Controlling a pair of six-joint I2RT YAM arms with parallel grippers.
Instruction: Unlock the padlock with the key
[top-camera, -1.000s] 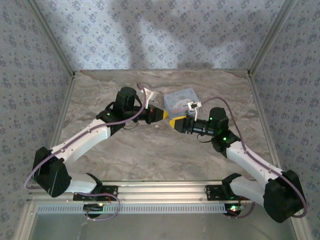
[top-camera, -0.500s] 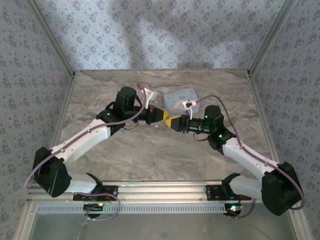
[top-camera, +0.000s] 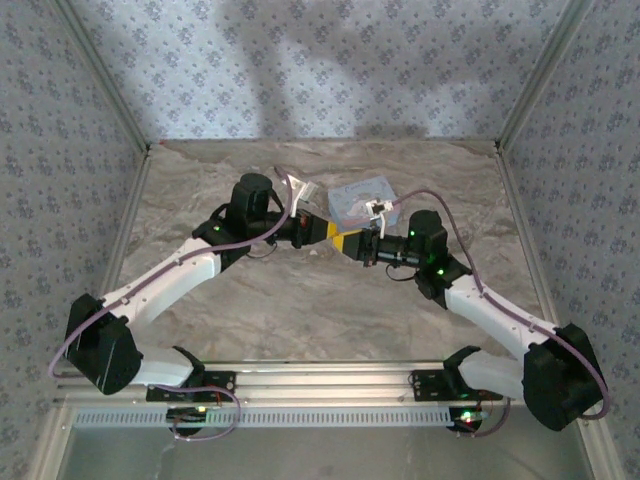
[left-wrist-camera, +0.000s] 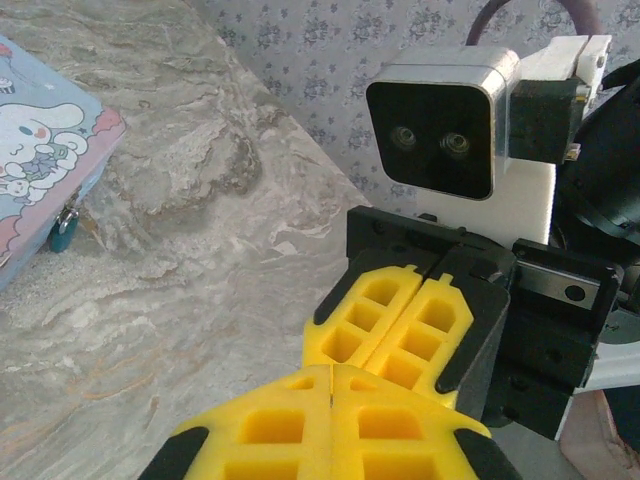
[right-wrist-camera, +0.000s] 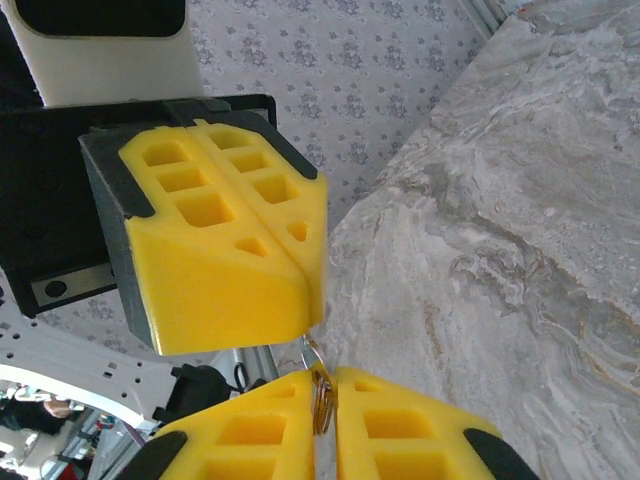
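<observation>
The tiny teal padlock (left-wrist-camera: 64, 226) hangs at the front edge of the pale blue cartoon tin (left-wrist-camera: 40, 150), which lies on the marble table (left-wrist-camera: 200, 260). Above the table, in front of the tin (top-camera: 358, 196), my left gripper (top-camera: 330, 233) and right gripper (top-camera: 347, 241) meet tip to tip. The key (right-wrist-camera: 320, 395), a thin metal sliver with a brass ring, sits pinched between my right gripper's (right-wrist-camera: 323, 375) yellow fingers. It reaches up into the tip of the shut left gripper (right-wrist-camera: 312, 318). In the left wrist view my left gripper (left-wrist-camera: 332, 368) is shut, touching the right fingers (left-wrist-camera: 400, 320).
Patterned walls enclose the table on three sides, with metal posts (top-camera: 110, 90) at the back corners. A metal rail (top-camera: 320, 385) runs along the near edge by the arm bases. Open marble lies left and right of the grippers.
My right arm has moved left and slightly back, bringing its fingertips against the left gripper's tip. The left arm has stayed put.
</observation>
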